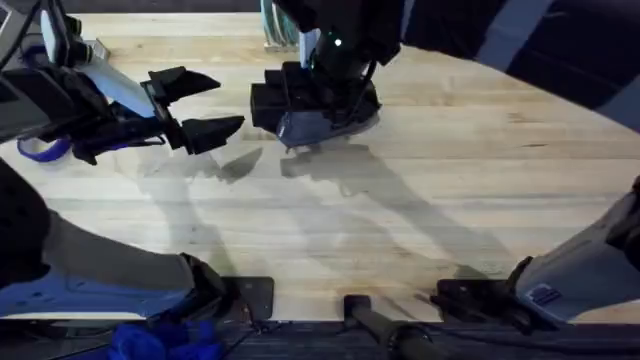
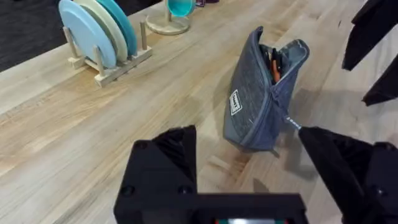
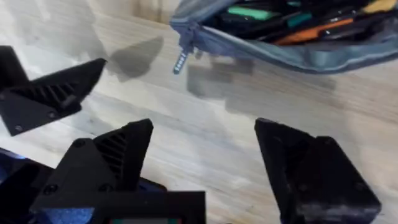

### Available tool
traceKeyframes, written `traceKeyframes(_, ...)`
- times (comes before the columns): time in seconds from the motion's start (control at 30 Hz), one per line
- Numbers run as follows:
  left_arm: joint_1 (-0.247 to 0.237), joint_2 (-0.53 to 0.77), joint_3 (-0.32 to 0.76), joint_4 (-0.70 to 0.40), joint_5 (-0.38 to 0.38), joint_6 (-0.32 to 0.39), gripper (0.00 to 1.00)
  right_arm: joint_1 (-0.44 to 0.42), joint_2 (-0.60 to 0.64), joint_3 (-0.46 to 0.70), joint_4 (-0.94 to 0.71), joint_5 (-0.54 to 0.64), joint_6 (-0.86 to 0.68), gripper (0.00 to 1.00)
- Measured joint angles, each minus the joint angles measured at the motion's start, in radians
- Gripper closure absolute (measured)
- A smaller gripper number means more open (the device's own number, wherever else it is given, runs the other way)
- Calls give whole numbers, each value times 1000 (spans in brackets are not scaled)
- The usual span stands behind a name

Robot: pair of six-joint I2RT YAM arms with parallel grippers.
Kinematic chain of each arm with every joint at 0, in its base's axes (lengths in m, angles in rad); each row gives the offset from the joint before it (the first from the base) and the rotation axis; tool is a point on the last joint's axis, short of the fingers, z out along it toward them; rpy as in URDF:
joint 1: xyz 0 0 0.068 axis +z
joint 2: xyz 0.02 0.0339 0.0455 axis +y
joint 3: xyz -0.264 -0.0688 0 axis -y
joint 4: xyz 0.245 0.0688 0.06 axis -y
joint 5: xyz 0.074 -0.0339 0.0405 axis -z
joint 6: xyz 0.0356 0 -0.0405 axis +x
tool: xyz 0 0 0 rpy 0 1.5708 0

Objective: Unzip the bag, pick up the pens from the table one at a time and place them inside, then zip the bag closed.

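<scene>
Blue-grey fabric pencil pouch unzipped on the light wooden plank surface, both tools open and holding nothing.

Pouch sits toward the far edge of the surface, about mid-width, mouth gaping – dark, orange and green pens inside; its small zipper pull tab hangs off one end. Left tool – black fingers spread wide, hovering near the far-left part of the surface, just beside the pouch, not touching it. Right tool is above the pouch, jaws apart, nothing between them. Wooden dish rack with pale blue and teal plates stands near the far edge, well apart from the pouch, a teal cup on a round wooden stand beside it.
</scene>
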Motion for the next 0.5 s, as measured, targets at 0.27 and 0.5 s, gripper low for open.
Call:
traceKeyframes(0.27, 0, 0, 0, 0, 0, 0, 8, 11, 0, 0, 49, 0, 2, 9)
traceKeyframes(0.5, 0, 0, 0, 0, 0, 0, 7, 26, 0, 0, 82, 39, 1, 9)
